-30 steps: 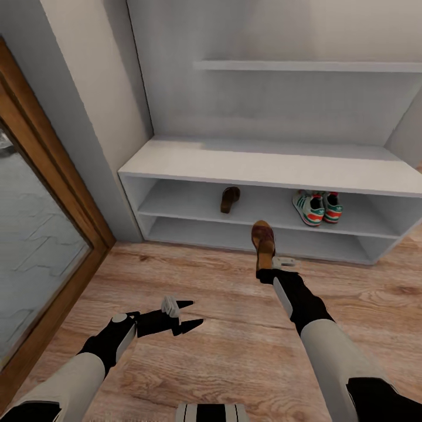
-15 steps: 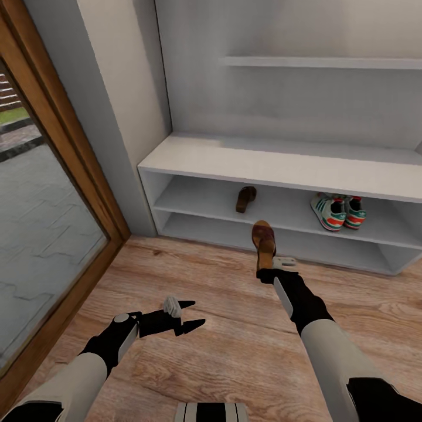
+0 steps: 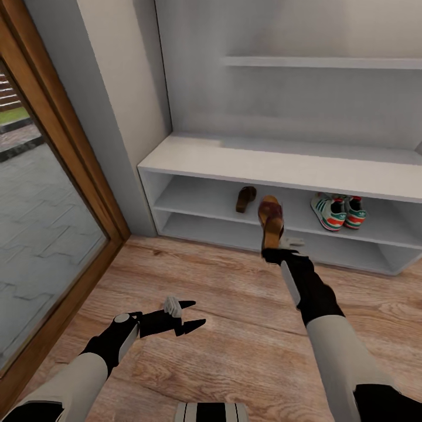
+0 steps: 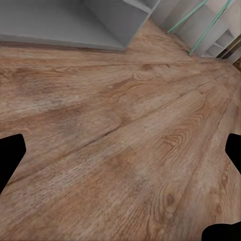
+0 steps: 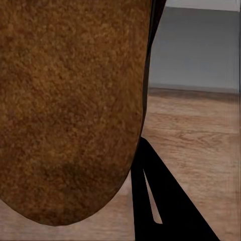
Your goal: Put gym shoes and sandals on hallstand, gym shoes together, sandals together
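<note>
On the middle shelf of the hallstand [image 3: 193,202], one sandal [image 3: 246,199] is already lying well left of the two gym shoes [image 3: 338,212], while the second sandal [image 3: 271,220] is pinched at its heel by the right gripper [image 3: 275,249] and held toe-first at the shelf's front edge. The step is best done by keeping the sole level, carrying it clear over the front lip and under the top surface, and setting it just beside its mate, where open shelf room is left. The left gripper [image 3: 190,313] is held spread and empty above the corridor floor [image 3: 234,328].
</note>
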Tool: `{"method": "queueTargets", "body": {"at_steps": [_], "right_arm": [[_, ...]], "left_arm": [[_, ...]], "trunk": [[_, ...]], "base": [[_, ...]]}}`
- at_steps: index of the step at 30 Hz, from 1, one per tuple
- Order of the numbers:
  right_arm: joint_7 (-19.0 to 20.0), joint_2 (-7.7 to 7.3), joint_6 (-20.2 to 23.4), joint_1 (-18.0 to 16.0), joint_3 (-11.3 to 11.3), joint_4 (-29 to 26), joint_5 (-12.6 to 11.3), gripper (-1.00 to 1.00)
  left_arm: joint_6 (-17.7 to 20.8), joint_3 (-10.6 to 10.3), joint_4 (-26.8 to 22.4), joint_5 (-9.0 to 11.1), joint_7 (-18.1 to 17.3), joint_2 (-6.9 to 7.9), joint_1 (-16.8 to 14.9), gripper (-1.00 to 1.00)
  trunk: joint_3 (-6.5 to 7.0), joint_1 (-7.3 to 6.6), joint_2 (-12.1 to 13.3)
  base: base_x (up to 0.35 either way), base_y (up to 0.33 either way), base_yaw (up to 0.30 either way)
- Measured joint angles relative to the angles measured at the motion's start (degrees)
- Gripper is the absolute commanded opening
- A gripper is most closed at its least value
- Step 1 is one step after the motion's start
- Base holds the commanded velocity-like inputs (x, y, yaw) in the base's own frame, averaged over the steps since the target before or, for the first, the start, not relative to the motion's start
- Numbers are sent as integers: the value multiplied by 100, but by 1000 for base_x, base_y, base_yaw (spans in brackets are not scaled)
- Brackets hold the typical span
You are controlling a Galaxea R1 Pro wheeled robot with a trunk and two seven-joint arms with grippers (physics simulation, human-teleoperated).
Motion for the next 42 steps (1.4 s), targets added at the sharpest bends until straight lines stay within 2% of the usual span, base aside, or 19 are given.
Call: {"method": "queueTargets", "body": {"at_steps": [7,25,29,32,35,42], "right_arm": [[9,30,83,3,13,-352,-9,-100],[17,16,25,7,16,-283,-7,-100],[18,15,-39,10,17,205,-20,-100],[18,15,-406,10,18,771,-22,-100],[15,15,-601,8,16,989,-20,-100],[13,15,-687,8,19,1076,-18,-100]], "left_arm": [[0,0,0,1,-4,-1,0,100],[0,0,0,0,-7,-1,0,100],[0,0,0,0,-9,-1,0,100],[2,0,0,0,-9,-1,0,100],[1,0,0,3,-9,-1,0,100],[0,0,3,4,-1,-1,0,100]], "trunk": [[0,0,0],[0,1,0],[-1,1,1],[-1,1,1],[0,1,0],[0,-2,0]], "base": [[0,0,0],[0,0,0],[0,0,0],[0,0,0],[0,0,0],[116,0,0]]}}
